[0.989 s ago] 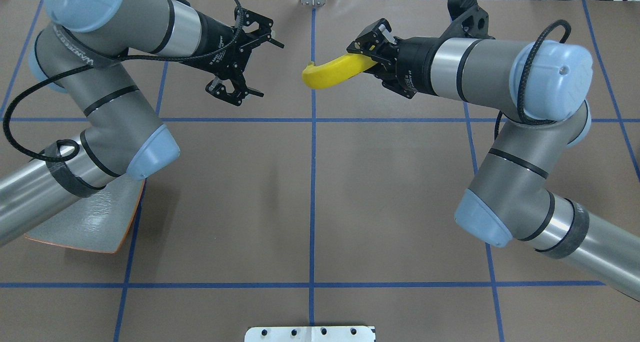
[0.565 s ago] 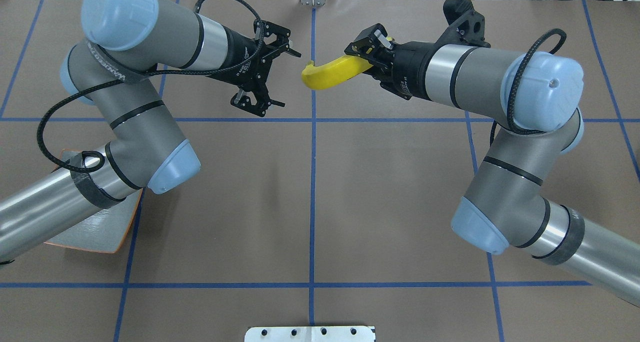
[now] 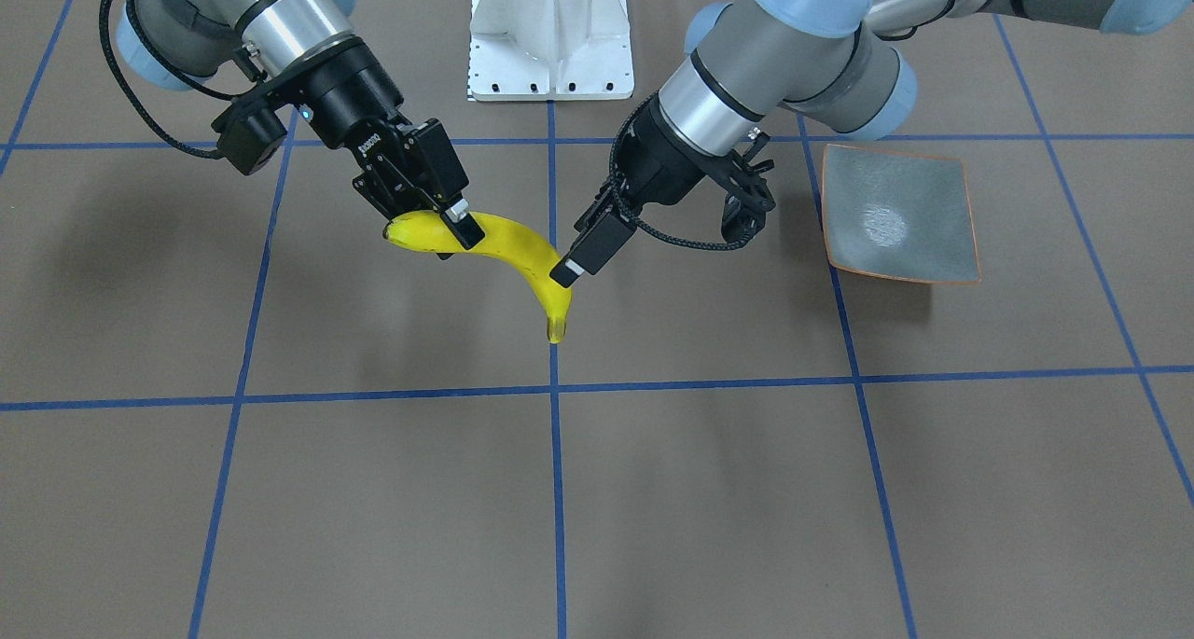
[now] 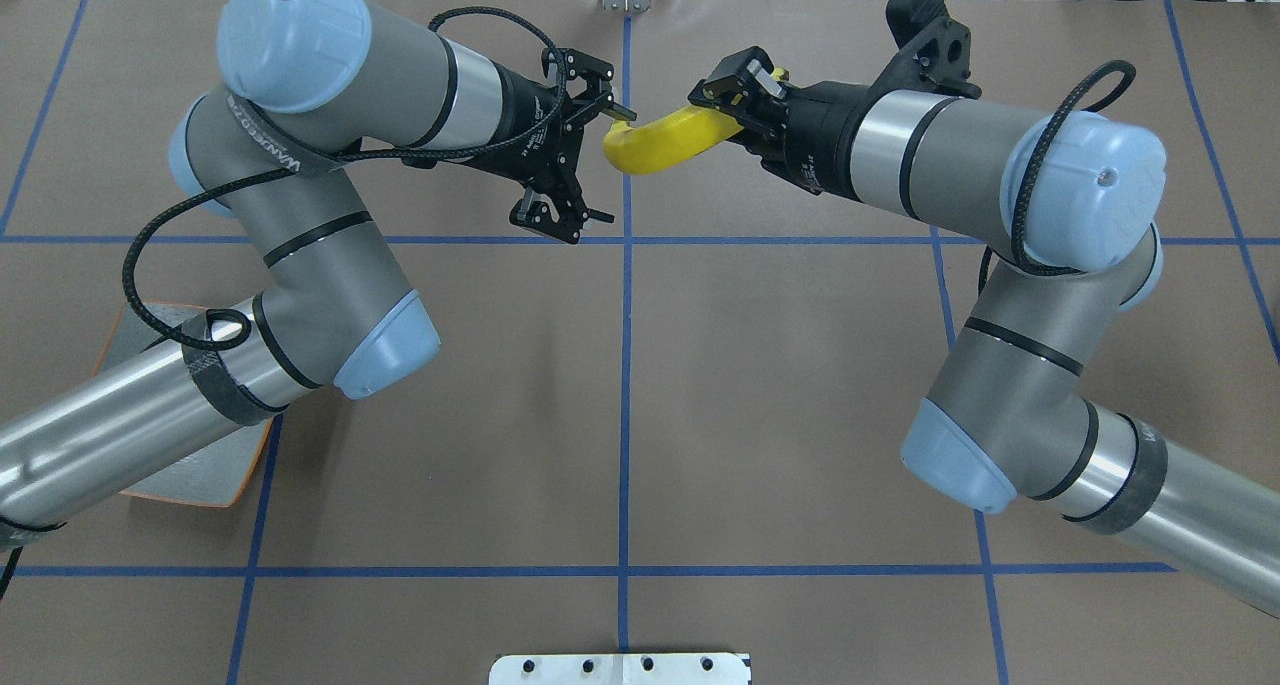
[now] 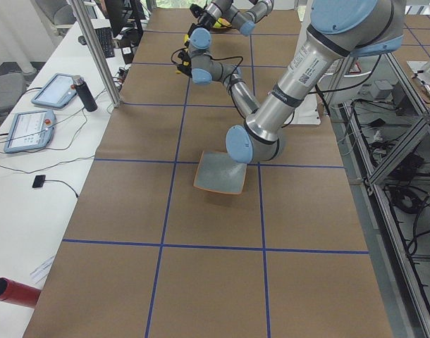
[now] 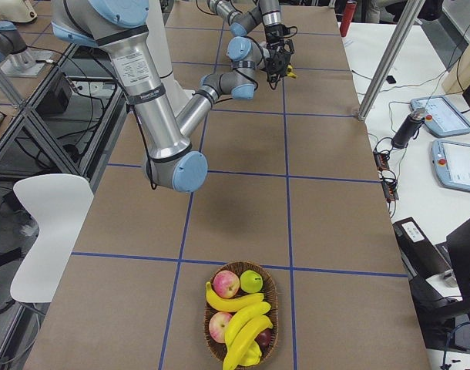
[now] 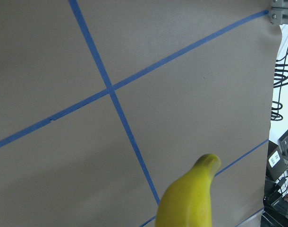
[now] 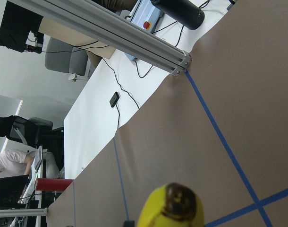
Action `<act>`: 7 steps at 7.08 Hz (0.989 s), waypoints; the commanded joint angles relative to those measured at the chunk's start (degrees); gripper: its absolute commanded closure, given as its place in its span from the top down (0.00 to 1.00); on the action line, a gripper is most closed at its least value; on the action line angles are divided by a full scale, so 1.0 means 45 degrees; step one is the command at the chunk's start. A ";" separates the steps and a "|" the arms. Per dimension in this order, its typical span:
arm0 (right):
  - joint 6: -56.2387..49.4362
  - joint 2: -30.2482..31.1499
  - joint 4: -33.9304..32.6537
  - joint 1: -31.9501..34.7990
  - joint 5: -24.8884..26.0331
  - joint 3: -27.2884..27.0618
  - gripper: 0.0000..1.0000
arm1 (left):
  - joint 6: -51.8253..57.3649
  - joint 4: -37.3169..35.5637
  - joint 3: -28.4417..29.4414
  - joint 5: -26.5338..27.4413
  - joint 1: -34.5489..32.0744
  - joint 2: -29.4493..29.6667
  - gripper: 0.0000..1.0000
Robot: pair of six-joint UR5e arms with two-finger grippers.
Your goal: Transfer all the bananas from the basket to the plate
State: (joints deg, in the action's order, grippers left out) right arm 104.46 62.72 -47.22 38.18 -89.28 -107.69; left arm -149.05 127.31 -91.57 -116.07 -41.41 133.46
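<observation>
My right gripper [image 4: 715,115] is shut on the blossom half of a yellow banana [image 4: 660,140] and holds it in the air over the far middle of the table. It also shows in the front view [image 3: 508,243]. My left gripper [image 4: 608,165] is wide open. One of its fingers [image 3: 583,256] is right beside the banana's free end, which shows in the left wrist view [image 7: 189,198]. The grey-blue plate [image 3: 900,215] with an orange rim lies empty, partly under my left arm. Three more bananas [image 6: 246,320] lie in the basket [image 6: 212,339].
The wicker basket stands at the table end on my right and also holds apples [image 6: 226,284]. A white mount [image 3: 550,33] stands at the robot's side. Blue tape lines [image 4: 626,395] cross the brown table. Tablets [image 6: 457,166] lie on a side bench.
My left arm has swung right, bringing the open gripper up to the banana's free end. My right gripper has held the banana almost still.
</observation>
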 commanded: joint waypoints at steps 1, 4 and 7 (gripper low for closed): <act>-0.1017 0.0026 0.0024 -0.0105 0.0189 -0.0033 0.00 | -0.0588 -0.0069 0.0268 0.0090 0.0022 0.0323 1.00; -0.2816 0.0221 0.1035 -0.0476 0.0210 0.0297 0.00 | -0.0570 0.0048 0.0464 0.0168 0.0041 0.0323 1.00; -0.3310 0.0261 0.1508 -0.0496 0.0229 0.0377 0.00 | -0.0531 0.0087 0.0582 0.0246 0.0235 0.0284 1.00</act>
State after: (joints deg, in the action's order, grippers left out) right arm 90.22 63.86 -40.93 35.99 -88.31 -106.04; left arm -151.54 127.65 -89.06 -115.19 -40.89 134.83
